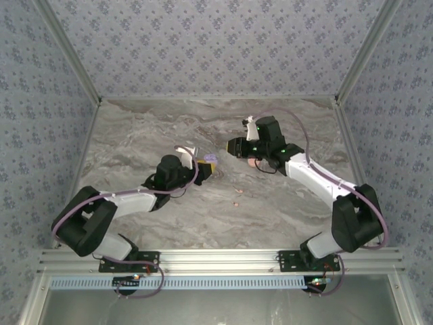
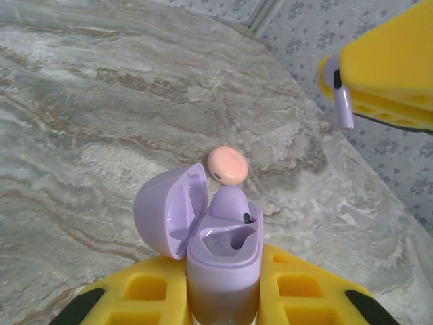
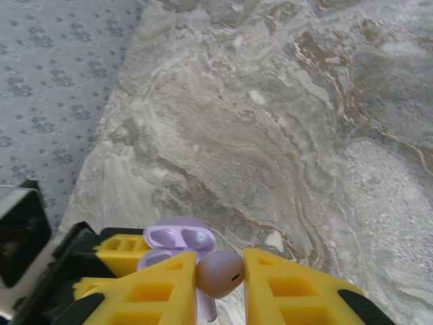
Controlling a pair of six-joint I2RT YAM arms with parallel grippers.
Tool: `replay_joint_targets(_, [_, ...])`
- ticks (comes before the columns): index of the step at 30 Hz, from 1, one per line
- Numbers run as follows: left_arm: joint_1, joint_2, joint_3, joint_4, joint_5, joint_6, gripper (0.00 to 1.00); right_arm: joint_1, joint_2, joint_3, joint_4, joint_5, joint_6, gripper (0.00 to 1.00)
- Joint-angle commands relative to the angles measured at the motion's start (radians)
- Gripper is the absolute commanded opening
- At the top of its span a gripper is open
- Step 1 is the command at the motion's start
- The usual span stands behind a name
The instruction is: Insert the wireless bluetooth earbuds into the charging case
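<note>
While left tool (image 2: 223, 306) grips lilac case (image 2: 218, 267), right tool (image 3: 220, 281) pinching earbud (image 3: 216, 271)

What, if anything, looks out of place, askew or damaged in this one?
Nothing looks spilled or damaged. The lilac case, lid open, sits in the left pincer with one earbud seated; the right pincer grips a second lilac earbud. A pink round case lies loose on the table beyond.

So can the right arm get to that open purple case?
Probably yes: the case sits lid-open in the left claw, one slot empty, with nothing between it and the right claw, which grips an earbud.
</note>
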Motion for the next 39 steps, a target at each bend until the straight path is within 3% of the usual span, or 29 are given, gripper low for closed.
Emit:
replay_joint_targets(1, [-0.013,0.005,-0.007,0.129,0.046,0.015,0.21,-0.005,-0.045,-0.005,0.037,-0.040,-0.022,0.24])
replay_joint_targets(16, [-0.041,0.064,-0.013,0.381,0.084,0.006,0.21,0.031,-0.142,-0.021,0.098,-0.042,-0.030,0.25])
replay_joint_targets(39, [-0.083,0.020,0.059,0.376,0.074,-0.020,0.21,0.115,-0.215,-0.015,0.070,0.076,-0.103,0.25])
